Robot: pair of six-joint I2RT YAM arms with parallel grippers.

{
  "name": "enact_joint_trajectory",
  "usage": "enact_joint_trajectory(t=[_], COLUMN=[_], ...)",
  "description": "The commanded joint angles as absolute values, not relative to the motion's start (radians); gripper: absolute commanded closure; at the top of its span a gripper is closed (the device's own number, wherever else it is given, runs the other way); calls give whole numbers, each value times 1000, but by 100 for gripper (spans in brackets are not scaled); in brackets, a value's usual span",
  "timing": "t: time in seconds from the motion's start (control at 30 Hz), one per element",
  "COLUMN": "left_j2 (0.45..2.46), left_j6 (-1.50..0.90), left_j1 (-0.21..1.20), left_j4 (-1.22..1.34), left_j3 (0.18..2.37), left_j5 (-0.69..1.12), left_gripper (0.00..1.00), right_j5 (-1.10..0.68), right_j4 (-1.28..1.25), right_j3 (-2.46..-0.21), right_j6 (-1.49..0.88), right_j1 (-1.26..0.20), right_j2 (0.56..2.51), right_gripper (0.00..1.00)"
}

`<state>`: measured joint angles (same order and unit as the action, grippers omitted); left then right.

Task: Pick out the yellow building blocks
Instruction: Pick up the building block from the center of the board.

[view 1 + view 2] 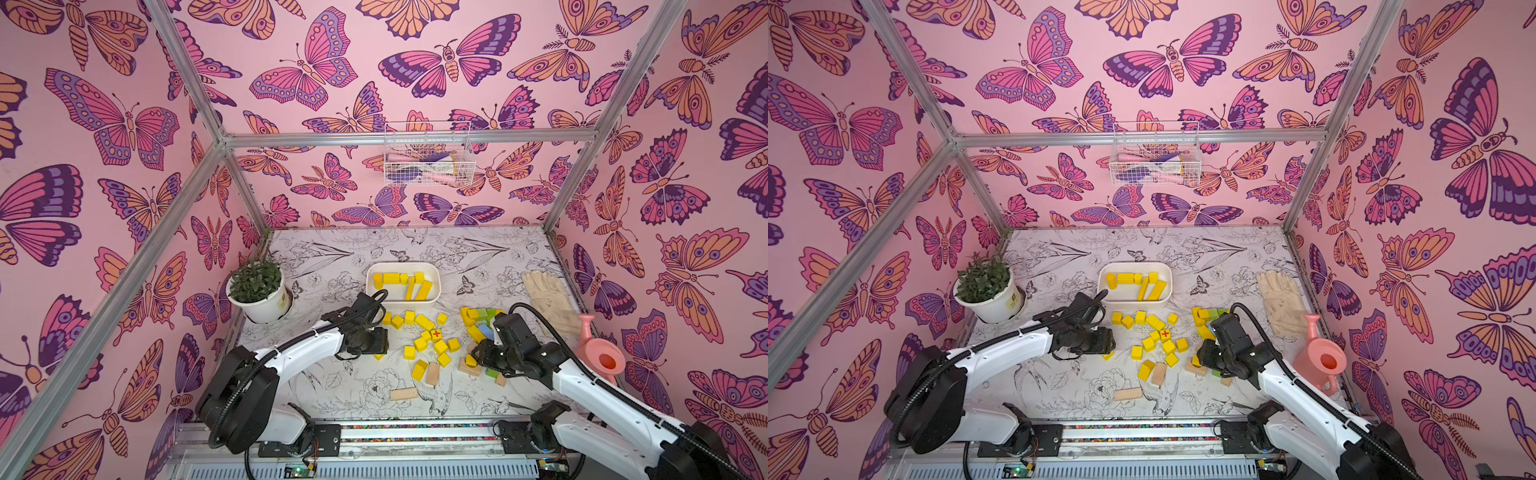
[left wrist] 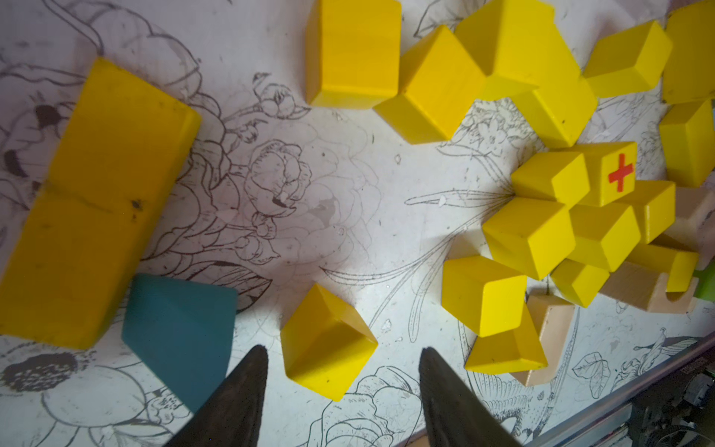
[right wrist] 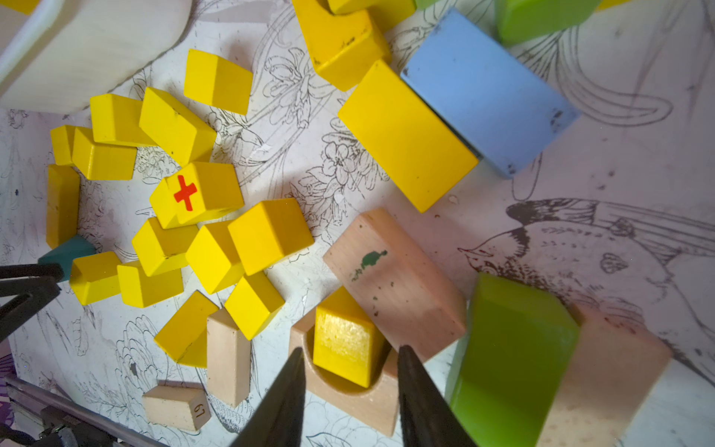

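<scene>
We log the left end effector (image 2: 342, 350) open astride a tilted yellow block (image 2: 329, 344). The right end effector (image 3: 350, 349) straddles an upright yellow block (image 3: 344, 336); grip unclear.

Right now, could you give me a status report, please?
Left gripper open around yellow cube, teal block close beside. Right gripper straddles yellow block in tan arch, grip unclear.
</scene>
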<state>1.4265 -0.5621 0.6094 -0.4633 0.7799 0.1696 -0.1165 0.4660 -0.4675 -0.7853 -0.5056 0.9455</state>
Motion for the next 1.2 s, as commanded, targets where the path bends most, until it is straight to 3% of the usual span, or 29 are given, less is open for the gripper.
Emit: enact_joint_trajectory(t=[0.0,0.27,0.5,1.17], left_j2=[1476,1537,1546,1476], left_j6=[-565,-553,-553,-525], left_j1=[615,618,620,620], left_j4=[-500,-511,-512,-513], left_j3=[797,830,835,846], left_j5=[205,229,229,224], left_gripper=[37,42,58,61], right_j5=[-112,-111,-114,-114], right_j4=[465,463,462,460], right_j3=[-471,-471,-471,-469], right_j6=[-787,-788,-787,-788], right_j1=[-506,-506,-506,-506], right_j2=[954,954,959,957], right_gripper=[59,59,59,59])
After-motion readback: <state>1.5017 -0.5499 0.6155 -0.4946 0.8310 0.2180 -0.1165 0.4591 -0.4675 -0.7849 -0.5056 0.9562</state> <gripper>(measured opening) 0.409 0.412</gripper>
